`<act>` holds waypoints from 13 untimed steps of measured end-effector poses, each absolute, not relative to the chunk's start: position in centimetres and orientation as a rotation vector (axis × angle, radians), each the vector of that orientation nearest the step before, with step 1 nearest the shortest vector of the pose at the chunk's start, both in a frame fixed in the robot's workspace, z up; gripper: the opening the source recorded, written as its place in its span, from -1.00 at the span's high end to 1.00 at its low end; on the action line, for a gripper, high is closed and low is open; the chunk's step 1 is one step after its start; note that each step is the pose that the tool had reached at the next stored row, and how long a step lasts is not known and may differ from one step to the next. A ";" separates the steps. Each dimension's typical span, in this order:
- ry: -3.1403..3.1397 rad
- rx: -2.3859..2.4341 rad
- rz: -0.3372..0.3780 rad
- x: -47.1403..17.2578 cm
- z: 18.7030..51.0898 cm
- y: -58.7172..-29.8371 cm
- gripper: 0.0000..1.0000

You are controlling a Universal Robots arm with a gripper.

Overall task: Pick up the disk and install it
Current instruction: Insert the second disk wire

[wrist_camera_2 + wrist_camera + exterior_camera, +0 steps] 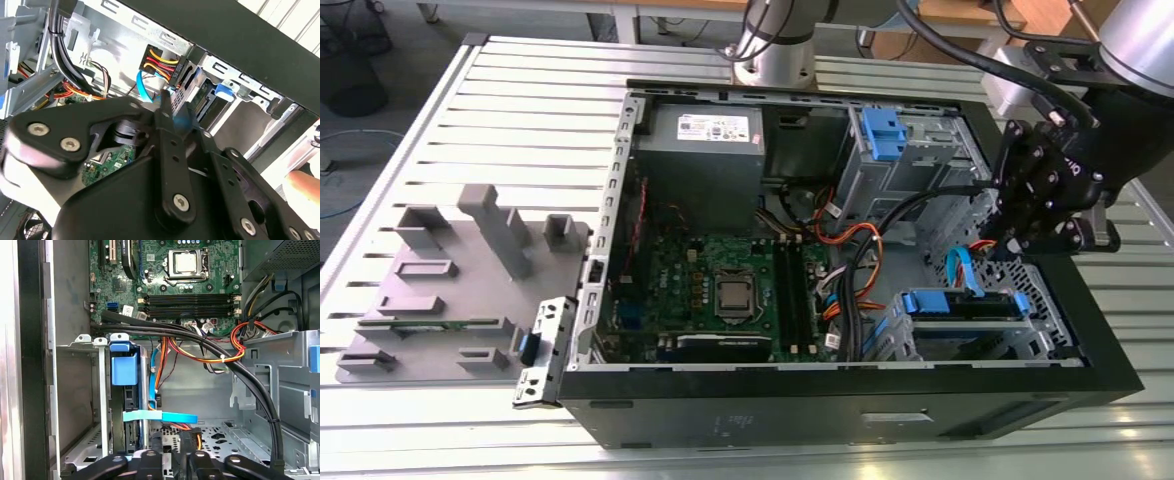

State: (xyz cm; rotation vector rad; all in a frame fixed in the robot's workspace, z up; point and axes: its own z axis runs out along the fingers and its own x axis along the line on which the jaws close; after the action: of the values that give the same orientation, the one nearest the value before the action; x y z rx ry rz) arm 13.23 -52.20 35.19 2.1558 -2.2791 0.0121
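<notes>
End effector over PC case nr seated disk; grip state can't tell.

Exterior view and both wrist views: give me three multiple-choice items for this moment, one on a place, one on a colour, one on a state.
1. In the exterior view, the gripper hangs over
A. the grey fixtures outside the case
B. the drive cage
C. the power supply

2. In the first wrist view, the flat cable beside the cage is
A. light blue
B. red
C. green

3. The case is
A. shut by a side panel
B. standing on end
C. lying with its side open

Key:
1 B, the gripper is at the exterior view's right, above the cage.
2 A, the cable shows light blue against the grey metal.
3 C, the board lies bare to the camera.
</notes>
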 end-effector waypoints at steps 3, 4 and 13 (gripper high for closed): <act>-2.279 2.156 0.012 13.3 35.2 -52.2 0.38; -2.279 2.156 0.012 13.3 35.2 -52.2 0.38; -2.279 2.156 0.012 14.6 35.0 -52.2 0.38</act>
State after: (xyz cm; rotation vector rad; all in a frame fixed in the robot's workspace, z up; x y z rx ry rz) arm 14.61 -52.20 34.96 2.1556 -2.2791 0.0119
